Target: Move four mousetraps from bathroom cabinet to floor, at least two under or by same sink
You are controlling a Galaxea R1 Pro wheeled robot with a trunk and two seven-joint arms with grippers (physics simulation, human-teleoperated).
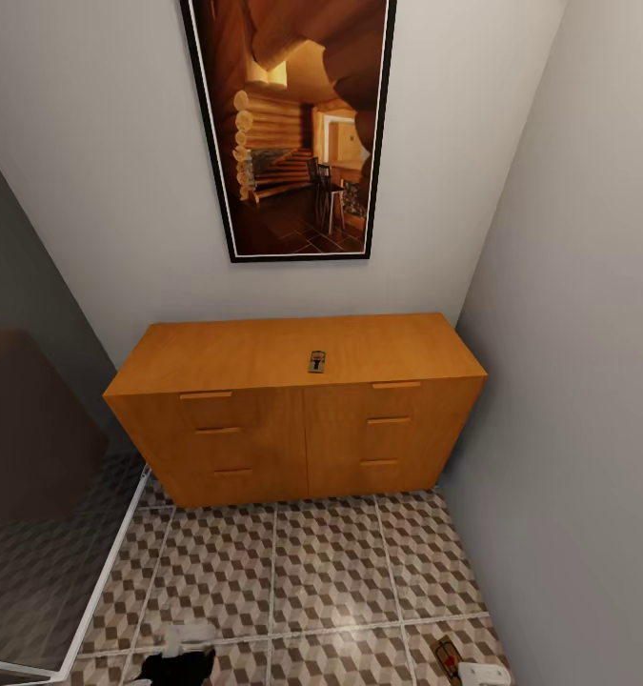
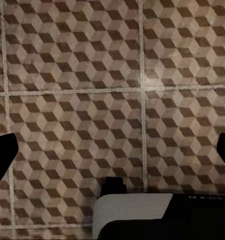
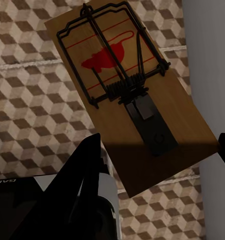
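Right wrist view: a mousetrap (image 3: 127, 95) fills the frame, held above the patterned bathroom floor (image 3: 27, 95) beside a grey wall (image 3: 207, 50). The right gripper (image 3: 160, 150) has 2 dark fingers, 1 either side of the board's near end, apparently clamped on its edges, tho the contact itself sits in shadow. In the head view the same trap (image 1: 446, 656) shows at the bottom edge, near the right-hand wall.

A 2nd mousetrap (image 1: 317, 361) lies on top of the cabinet (image 1: 292, 419), near the middle of its front edge, its long axis running front to back.

The held trap's long axis runs away from the gripper, wire bar and red mouse print at the far end, dark metal tab nearer the fingers.

Judged by looks: a thin, stiff wooden board, light, w/ smooth edges that could slip. The bare long edges are the safest hold; the wire parts look springy and best left alone.

Left gripper (image 2: 112, 150): fingers spread wide at the frame's 2 sides, nothing between them, over tiles.
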